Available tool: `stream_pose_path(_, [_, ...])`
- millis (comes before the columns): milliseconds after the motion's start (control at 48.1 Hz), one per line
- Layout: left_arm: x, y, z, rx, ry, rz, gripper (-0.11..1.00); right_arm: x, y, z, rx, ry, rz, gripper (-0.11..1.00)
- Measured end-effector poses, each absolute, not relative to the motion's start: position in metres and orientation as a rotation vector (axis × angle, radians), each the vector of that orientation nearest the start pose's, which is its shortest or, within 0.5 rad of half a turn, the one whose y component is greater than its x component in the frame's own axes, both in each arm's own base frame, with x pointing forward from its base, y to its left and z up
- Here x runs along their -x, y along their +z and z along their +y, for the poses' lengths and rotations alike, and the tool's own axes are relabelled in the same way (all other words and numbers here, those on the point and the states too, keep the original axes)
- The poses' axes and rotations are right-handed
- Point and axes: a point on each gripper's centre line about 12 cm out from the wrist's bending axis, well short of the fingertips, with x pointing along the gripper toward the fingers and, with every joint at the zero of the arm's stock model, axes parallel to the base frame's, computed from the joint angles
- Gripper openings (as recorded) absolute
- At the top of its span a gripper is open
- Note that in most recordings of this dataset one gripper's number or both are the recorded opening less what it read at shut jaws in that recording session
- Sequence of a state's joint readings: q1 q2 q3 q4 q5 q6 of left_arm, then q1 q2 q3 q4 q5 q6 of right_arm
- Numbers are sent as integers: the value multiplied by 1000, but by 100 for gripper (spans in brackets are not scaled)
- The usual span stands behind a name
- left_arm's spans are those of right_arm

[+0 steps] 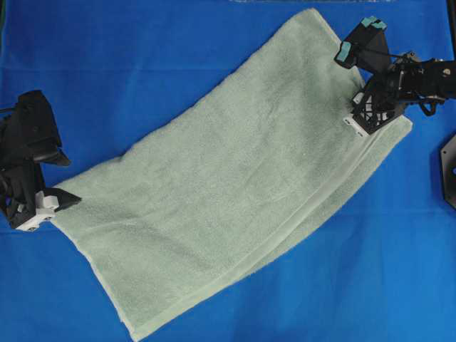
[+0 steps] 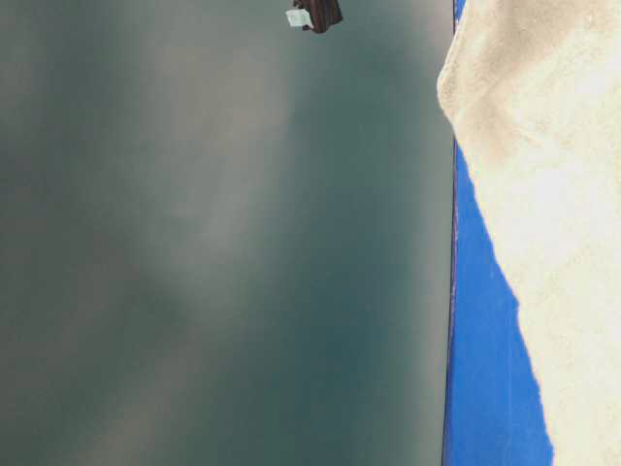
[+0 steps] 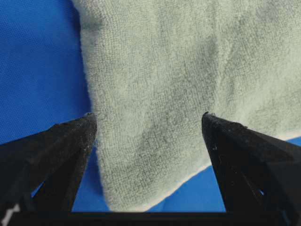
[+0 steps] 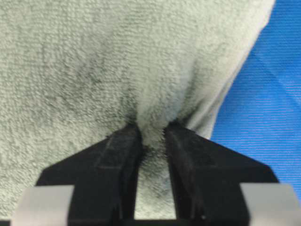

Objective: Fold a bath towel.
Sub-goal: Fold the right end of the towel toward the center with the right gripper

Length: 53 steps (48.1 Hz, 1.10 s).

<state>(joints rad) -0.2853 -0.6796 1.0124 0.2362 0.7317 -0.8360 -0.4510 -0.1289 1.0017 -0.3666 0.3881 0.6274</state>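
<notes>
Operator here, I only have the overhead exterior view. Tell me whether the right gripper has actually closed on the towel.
Observer: Yes. In the right wrist view the right gripper is pinched shut on a bunched ridge of the bath towel.
Operator: Now report the left one.
Observer: The left gripper is open, its fingers spread wide, with a towel corner lying between them, ungripped.
Operator: Say what is under that corner.
Observer: The blue table covering shows on both sides of the corner and below its hem.
</notes>
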Motion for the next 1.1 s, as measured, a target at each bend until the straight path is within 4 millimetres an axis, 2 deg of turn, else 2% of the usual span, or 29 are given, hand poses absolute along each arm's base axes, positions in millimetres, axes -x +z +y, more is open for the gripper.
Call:
stream_pose_path(125, [-197,198,-38,366,221,1012,86,-217,94,-124,-454,-697,1147,23])
stream_pose_path(229, [-197,198,-38,366,221,1012,86,-210,98,-123,-477,-727,1140,17])
stream_pose_path(457, [-197,198,-38,360,218,1013,86,-179,105,-120,-547,-819,1128,17])
stream_pose_path(707, [-197,198,-38,360,218,1013,86,-175,117,-118,-555,-826,1065,17])
stream_pose_path(811, [-197,198,-38,360,218,1013,86,-187,126,-114,-569,-803,1033,17])
stream_pose_path(915, [-196,198,-39,360,217,1013,86,-216,140,-98,-560,-716,1000,17])
stream_pose_path(1102, [-197,198,-38,359,217,1013,86,-279,152,-47,-514,-535,1003,17])
